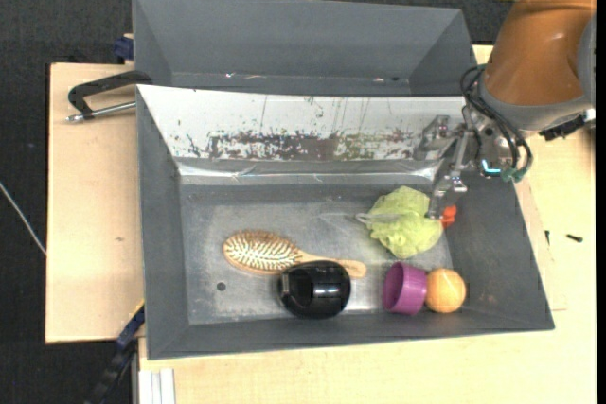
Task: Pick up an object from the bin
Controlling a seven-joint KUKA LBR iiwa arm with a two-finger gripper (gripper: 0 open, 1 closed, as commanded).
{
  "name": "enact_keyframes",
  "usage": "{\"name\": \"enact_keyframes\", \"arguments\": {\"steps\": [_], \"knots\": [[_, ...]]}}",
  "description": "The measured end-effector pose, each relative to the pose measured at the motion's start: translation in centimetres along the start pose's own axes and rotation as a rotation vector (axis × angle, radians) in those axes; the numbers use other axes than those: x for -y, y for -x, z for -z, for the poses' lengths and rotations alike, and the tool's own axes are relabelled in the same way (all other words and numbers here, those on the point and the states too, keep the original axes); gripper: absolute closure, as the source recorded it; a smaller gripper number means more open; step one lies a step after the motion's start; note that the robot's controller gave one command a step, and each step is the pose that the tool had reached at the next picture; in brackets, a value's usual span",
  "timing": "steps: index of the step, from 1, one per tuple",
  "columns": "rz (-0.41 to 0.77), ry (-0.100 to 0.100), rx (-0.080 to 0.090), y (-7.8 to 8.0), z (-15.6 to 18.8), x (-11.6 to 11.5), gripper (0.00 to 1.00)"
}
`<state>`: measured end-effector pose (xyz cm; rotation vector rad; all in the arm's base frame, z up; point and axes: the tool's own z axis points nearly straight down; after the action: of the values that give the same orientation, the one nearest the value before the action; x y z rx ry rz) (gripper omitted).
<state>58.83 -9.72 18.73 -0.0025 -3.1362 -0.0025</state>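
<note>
We see the tool [443,203] reaching down at the right side of the grey bin [159,232], its tip just at the upper right edge of a crumpled yellow-green cloth-like thing [405,222] that lies right of the middle; we cannot tell how far the tool is open or whether it has hold of anything. Along the near wall we find a wooden hairbrush [268,254], a black rounded thing [314,289] touching its handle, and a purple cup [407,288] on its side against an orange ball [446,289].
</note>
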Motion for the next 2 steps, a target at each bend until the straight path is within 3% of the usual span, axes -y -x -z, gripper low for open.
{"name": "enact_keyframes", "arguments": {"steps": [1,2], "knots": [[0.001,-0.001,0.008,0.2,0.5,0.0,0.00],[0.113,-0.002,0.012,0.5,-2.5,-0.6,0.00]]}}
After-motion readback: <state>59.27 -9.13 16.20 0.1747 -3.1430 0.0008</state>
